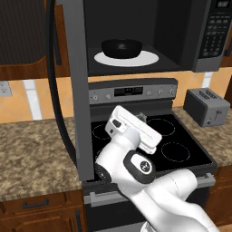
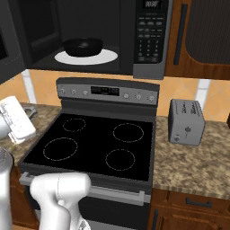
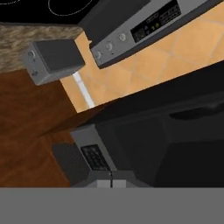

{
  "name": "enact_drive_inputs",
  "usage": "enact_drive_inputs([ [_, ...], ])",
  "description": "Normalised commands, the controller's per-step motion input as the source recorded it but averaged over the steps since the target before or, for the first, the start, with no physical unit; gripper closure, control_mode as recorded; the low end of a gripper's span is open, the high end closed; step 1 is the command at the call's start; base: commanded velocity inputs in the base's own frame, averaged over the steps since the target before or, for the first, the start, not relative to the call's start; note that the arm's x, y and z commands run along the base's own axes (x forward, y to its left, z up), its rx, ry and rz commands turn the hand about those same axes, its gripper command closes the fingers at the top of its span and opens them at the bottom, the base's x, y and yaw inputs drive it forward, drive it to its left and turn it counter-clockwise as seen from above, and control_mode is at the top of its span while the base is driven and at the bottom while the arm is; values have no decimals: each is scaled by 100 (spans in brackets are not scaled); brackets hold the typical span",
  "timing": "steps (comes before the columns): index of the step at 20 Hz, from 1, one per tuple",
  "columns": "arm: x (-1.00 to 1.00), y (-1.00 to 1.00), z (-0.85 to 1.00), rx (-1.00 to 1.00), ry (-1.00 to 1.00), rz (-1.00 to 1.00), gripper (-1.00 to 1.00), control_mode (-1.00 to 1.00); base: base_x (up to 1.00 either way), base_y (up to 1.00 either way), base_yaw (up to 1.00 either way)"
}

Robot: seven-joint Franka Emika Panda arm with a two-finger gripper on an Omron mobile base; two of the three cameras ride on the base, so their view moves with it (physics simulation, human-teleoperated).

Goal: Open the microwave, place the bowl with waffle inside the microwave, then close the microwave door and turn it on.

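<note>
You see the bowl (image 1: 121, 47) on the white plate (image 1: 147, 59) inside the microwave (image 2: 148, 40) | door (image 1: 74, 90) swung open at left | gripper (image 3: 110, 183) fingers pressed together, empty, above the stove (image 2: 94, 143).

This is a home kitchen: a black-topped stove (image 2: 96, 143) set between speckled granite counters (image 1: 36, 149), a microwave (image 2: 148, 38) mounted above it, a gray toaster (image 2: 185, 121) (two slots), brown wooden cabinets (image 2: 197, 36) and orange tiled wall.
</note>
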Motion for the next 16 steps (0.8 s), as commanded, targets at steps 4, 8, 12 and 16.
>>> enact_drive_inputs([
  [4,-2,70,0,-4,-11,0,100,-100,0,0,0],
  [8,0,62,0,-5,-20,0,100,-100,0,0,0],
  [12,-14,65,0,-5,-21,0,100,-100,0,0,0],
  [16,-35,82,0,-11,-24,0,100,-100,0,0,0],
])
